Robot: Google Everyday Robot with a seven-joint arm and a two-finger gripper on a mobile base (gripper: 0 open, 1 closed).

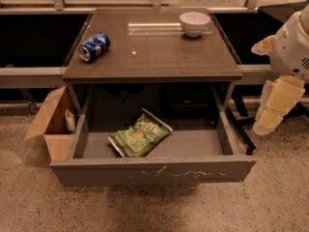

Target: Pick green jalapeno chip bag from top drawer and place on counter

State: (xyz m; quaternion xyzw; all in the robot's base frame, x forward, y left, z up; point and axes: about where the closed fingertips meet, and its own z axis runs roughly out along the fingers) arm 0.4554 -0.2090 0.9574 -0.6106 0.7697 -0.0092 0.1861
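Lying in one wide grey metal top drawer: one crinkled green jalapeno chip bag. Right of the glossy brown counter, one cream gripper is seen, its white arm cropped; jaw state cannot be told.

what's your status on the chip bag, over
Status: gripper off right of the counter, outside the top drawer. In drawer: green jalapeno chip bag, lying flat, untouched. On counter: soda can left, bowl back right.

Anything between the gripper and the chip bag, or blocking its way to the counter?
Sideways, only the right wall of the top drawer: the gripper hangs outside it. From above, the green jalapeno chip bag lies uncovered. The counter holds a blue soda can and white bowl.
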